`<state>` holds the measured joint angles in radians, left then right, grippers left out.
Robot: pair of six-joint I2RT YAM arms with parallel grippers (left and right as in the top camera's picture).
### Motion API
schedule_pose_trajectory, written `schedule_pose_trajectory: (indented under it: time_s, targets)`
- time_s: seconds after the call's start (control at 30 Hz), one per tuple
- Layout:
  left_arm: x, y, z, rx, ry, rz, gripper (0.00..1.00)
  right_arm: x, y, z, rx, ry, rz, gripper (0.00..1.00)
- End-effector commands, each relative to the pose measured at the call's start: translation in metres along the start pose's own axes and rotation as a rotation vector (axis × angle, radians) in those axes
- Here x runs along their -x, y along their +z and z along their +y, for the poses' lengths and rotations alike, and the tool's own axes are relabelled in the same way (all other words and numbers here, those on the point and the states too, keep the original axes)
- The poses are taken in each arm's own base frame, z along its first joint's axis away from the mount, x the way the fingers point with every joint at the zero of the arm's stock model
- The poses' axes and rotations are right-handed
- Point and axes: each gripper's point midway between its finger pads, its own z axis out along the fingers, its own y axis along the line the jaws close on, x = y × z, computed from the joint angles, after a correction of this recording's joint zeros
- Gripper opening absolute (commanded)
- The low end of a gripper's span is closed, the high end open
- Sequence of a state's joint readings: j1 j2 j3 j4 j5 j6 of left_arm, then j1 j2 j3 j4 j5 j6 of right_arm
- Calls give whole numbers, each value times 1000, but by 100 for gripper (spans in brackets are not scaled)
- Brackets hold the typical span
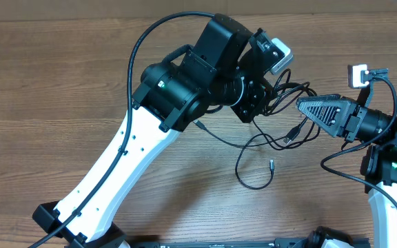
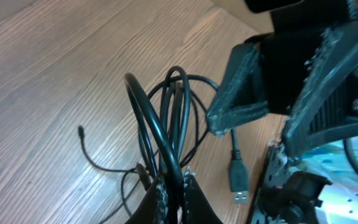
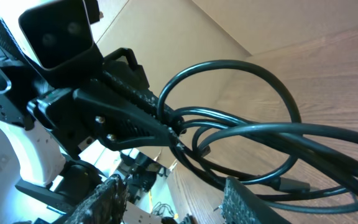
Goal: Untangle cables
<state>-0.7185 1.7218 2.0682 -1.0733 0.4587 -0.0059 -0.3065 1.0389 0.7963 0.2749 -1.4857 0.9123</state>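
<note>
The cables [image 1: 281, 103] are a looped bundle of thin black cords lifted above the wooden table, with strands trailing down to a small plug [image 1: 271, 164] and a USB plug [image 1: 292, 132]. My left gripper [image 1: 262, 96] is shut on the bundle; in the left wrist view its fingers [image 2: 174, 186] pinch the loops [image 2: 166, 118], with the USB plug [image 2: 239, 180] beside them. My right gripper [image 1: 303, 105] is open just right of the bundle. In the right wrist view its fingers [image 3: 173, 196] stand apart below the loops [image 3: 241, 137], holding nothing.
The wooden table [image 1: 60, 76] lies under both arms. The left arm's white link [image 1: 116, 165] crosses the lower left. The right arm's base [image 1: 391, 172] is at the right edge. A thick black arm cable [image 1: 133, 62] arcs above the left arm.
</note>
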Motion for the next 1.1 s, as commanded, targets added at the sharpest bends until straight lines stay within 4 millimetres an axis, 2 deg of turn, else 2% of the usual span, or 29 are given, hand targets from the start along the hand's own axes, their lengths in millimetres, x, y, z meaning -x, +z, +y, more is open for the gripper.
schedule_pose_trajectory:
  time_s: [0.0, 0.27, 0.63, 0.8, 0.83, 0.93, 1.07]
  targets:
    - [6, 0, -20, -115, -19, -18, 4, 3, 1, 0, -4, -9, -8, 49]
    - [8, -2, -35, -205, -13, -25, 4, 7, 1, -5, -18, -2, -27, 53]
    - [7, 0, -49, -238, 6, -19, 4, 13, 1, -9, -43, -1, -64, 52]
    - [8, 4, -62, -258, 33, -23, 4, 15, 0, -10, -49, -1, -74, 40]
    - [9, 5, -64, -261, 38, -26, 4, 15, 0, -10, -49, -1, -74, 34]
    - [9, 6, -61, -240, 39, -27, 4, 15, 0, -10, -49, -1, -74, 25]
    - [9, 6, -61, -241, 38, -27, 4, 15, 0, -10, -49, -1, -74, 22]
